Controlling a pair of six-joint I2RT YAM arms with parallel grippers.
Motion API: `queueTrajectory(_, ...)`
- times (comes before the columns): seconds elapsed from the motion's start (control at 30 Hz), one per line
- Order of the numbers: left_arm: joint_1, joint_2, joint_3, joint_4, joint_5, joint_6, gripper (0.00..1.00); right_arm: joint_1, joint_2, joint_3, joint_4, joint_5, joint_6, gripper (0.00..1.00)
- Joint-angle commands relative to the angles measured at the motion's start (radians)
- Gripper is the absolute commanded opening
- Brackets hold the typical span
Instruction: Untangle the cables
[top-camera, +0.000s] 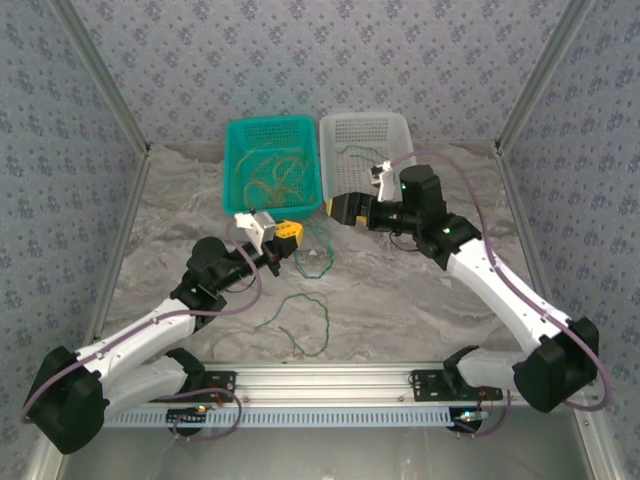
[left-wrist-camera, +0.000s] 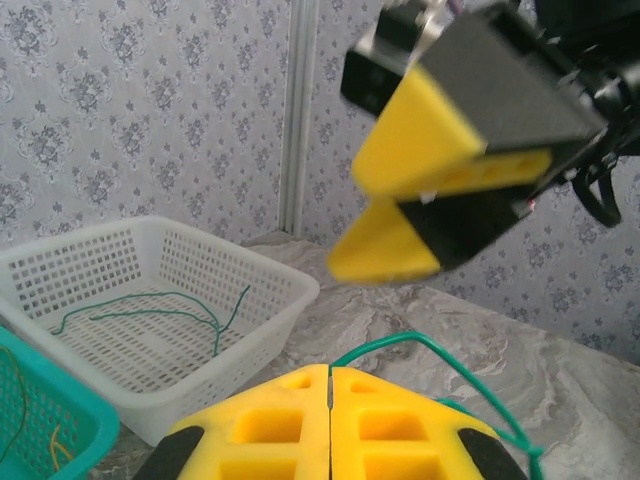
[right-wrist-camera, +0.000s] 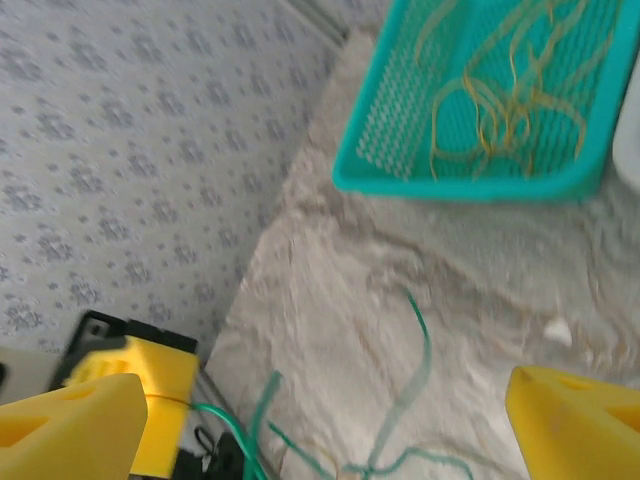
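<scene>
Your left gripper (left-wrist-camera: 330, 378) sits at the bottom edge, its yellow fingers pressed together. A thin green cable (left-wrist-camera: 420, 340) arcs up from their tips and off to the right. Above, blurred, the right gripper (left-wrist-camera: 350, 215) hangs with its yellow-and-black jaws spread. At left, a white perforated plastic basket (left-wrist-camera: 285, 300) holds a dark green wire (left-wrist-camera: 150, 312). The corner of a teal plastic basket (left-wrist-camera: 85, 428) shows yellowish wires (left-wrist-camera: 55, 447).

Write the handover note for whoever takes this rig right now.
Left gripper: shut on the held green cable, just in front of the baskets.
Right gripper: open, holding nothing, facing the left one.
Cables: tan cables lie in the teal basket; another green cable lies in the white basket; loose green loops lie on the table.
Done: part sorted by colour, it seems.
Left: held cable and table loops not yet binned.
</scene>
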Motion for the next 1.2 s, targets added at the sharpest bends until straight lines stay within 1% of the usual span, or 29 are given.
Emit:
queueTrajectory(0.0, -0.008, 0.005, 0.034, 0.019, -0.004, 0.019, 0.0, 0.018, 0.017, 0.028, -0.06, -0.086, 0.026, 0.94)
queueTrajectory(0.07, -0.008, 0.008, 0.033, 0.022, -0.004, 0.018, 0.0, 0.025, 0.051, 0.036, -0.059, -0.129, 0.023, 0.88)
queueTrajectory(0.13, -0.007, 0.008, 0.032, 0.023, -0.007, 0.015, 0.0, 0.037, 0.074, 0.035, -0.041, -0.142, 0.03, 0.82)
queueTrajectory(0.17, -0.007, 0.01, 0.032, 0.025, -0.007, 0.014, 0.0, 0.046, 0.084, 0.033, -0.024, -0.152, 0.034, 0.76)
queueTrajectory(0.27, -0.008, 0.012, 0.03, 0.025, -0.013, 0.016, 0.0, 0.063, 0.111, 0.048, -0.01, -0.168, 0.041, 0.54)
queueTrajectory(0.33, -0.009, 0.01, 0.028, 0.024, -0.018, 0.016, 0.0, 0.065, 0.11, 0.052, 0.004, -0.164, 0.045, 0.36)
queueTrajectory(0.37, -0.009, 0.01, 0.025, 0.024, -0.023, 0.016, 0.0, 0.065, 0.109, 0.053, 0.006, -0.161, 0.045, 0.25)
queueTrajectory(0.4, -0.009, 0.009, 0.022, 0.027, -0.028, 0.017, 0.0, 0.062, 0.108, 0.056, 0.005, -0.164, 0.044, 0.17)
queueTrajectory(0.47, -0.009, 0.008, 0.014, 0.033, -0.042, 0.015, 0.0, 0.055, 0.108, 0.061, 0.008, -0.166, 0.045, 0.03)
queueTrajectory(0.5, -0.009, 0.008, 0.01, 0.036, -0.049, 0.012, 0.0, 0.053, 0.104, 0.062, 0.004, -0.154, 0.042, 0.0)
queueTrajectory(0.7, 0.008, -0.019, -0.016, 0.012, -0.136, 0.001, 0.0, 0.025, 0.054, 0.059, -0.043, -0.054, -0.006, 0.0)
queueTrajectory(0.8, 0.037, -0.063, -0.029, -0.044, -0.166, -0.002, 0.0, 0.001, 0.019, 0.067, -0.109, 0.016, -0.069, 0.0)
queueTrajectory(0.93, 0.084, -0.144, -0.053, -0.124, -0.212, 0.017, 0.0, -0.059, -0.023, 0.047, -0.139, 0.059, -0.087, 0.0)
queueTrajectory(1.07, 0.121, -0.236, -0.08, -0.213, -0.304, 0.045, 0.0, -0.13, -0.083, 0.002, -0.146, 0.108, -0.078, 0.0)
queueTrajectory(1.17, 0.149, -0.304, -0.108, -0.267, -0.423, 0.043, 0.0, -0.181, -0.135, -0.03, -0.147, 0.136, -0.075, 0.0)
